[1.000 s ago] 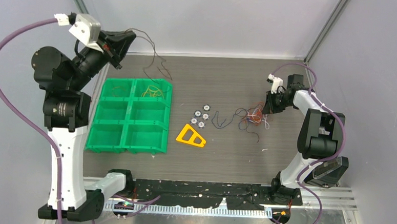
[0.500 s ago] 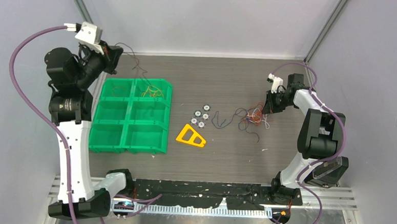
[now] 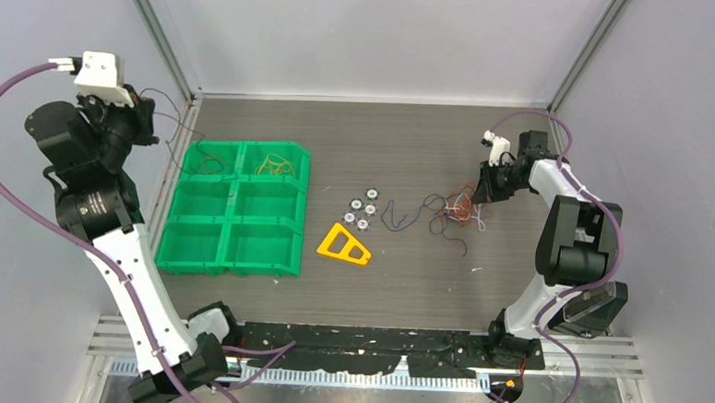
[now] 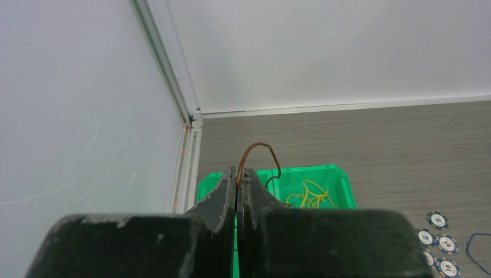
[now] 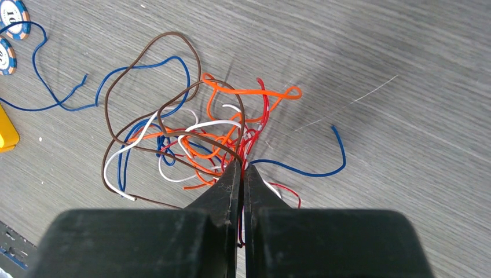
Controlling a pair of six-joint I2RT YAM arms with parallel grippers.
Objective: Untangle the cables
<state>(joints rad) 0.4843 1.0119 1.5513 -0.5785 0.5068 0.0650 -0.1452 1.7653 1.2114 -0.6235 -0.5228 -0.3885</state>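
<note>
Pinching brown cable (image 4: pixel 259 152) aloft, left gripper (image 4: pixel 237 171); right gripper (image 5: pixel 241 168) grips tangle (image 5: pixel 197 145).

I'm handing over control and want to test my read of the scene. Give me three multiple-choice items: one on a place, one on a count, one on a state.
1. Which compartment of the green tray holds the yellow wire?
A) far-right
B) near-left
C) middle-left

2. How many compartments does the tray have?
A) four
B) six
C) nine

3. What state is the left gripper in?
A) open
B) shut on a brown wire
C) shut on nothing

Answers:
1 A: the wire curls in the far row, right column.
2 B: there are two columns of three.
3 B: the wire loops out from between the closed fingers.
</note>
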